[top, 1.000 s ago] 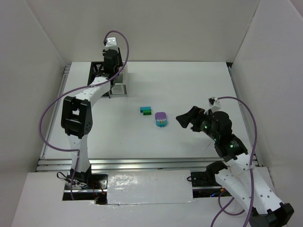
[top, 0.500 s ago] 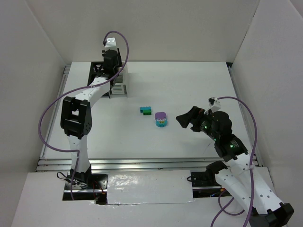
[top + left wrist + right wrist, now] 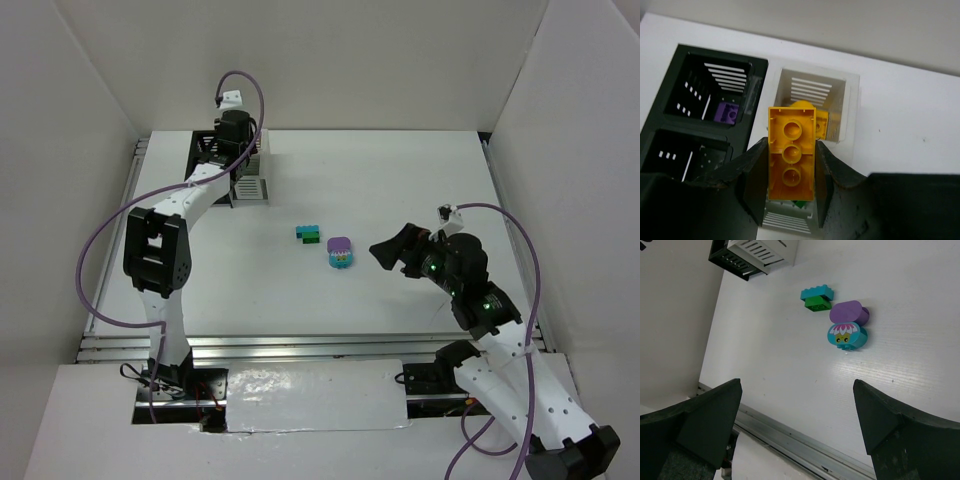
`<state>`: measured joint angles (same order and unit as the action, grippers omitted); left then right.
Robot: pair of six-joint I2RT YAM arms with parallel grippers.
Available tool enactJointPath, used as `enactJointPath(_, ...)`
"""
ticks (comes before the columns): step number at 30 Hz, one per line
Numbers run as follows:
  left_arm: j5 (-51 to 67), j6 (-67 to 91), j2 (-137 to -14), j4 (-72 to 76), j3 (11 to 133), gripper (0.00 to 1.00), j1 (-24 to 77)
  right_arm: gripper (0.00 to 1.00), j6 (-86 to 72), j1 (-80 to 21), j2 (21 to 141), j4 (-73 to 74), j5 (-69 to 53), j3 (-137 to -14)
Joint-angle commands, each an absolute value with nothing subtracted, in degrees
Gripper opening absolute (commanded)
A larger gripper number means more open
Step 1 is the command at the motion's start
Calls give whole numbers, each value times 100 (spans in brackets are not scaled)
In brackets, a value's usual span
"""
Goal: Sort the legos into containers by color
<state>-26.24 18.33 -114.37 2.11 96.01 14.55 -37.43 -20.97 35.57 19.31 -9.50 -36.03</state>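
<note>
Release tip: L gripper (image 3: 790,167), clamped on long yellow plastic lego brick (image 3: 791,145), should centre over white slatted bin (image 3: 853,112) before opening; R gripper (image 3: 796,390) wide, empty.

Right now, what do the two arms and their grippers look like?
Both the left arm and the right arm have white links with black joint blocks, and a purple cable loops along each. Small green lights glow on the right arm. The left gripper and the right gripper have broad black fingers.
</note>
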Motion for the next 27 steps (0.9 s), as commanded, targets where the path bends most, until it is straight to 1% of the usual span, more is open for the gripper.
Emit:
enactJointPath(1, -2532, 2206, -11285, -220, 9783, 0, 1468, 100, -3753, -2074, 3472, 1687, -1011, -3569)
enactJointPath(4, -2496, 2180, -11250, -228, 9703, 0, 1477, 100, -3718, -2074, 3375, 1758, -941, -3525)
enactJointPath(12, -2724, 2109, -11461, -711, 10151, 0, 1582, 100, -3718, -2083, 3252, 1793, -914, -3437)
enactJointPath(27, -2751, 2206, -11461, -808, 10011, 0, 1635, 100, -3727, -2066, 3129, 1811, -896, -3331)
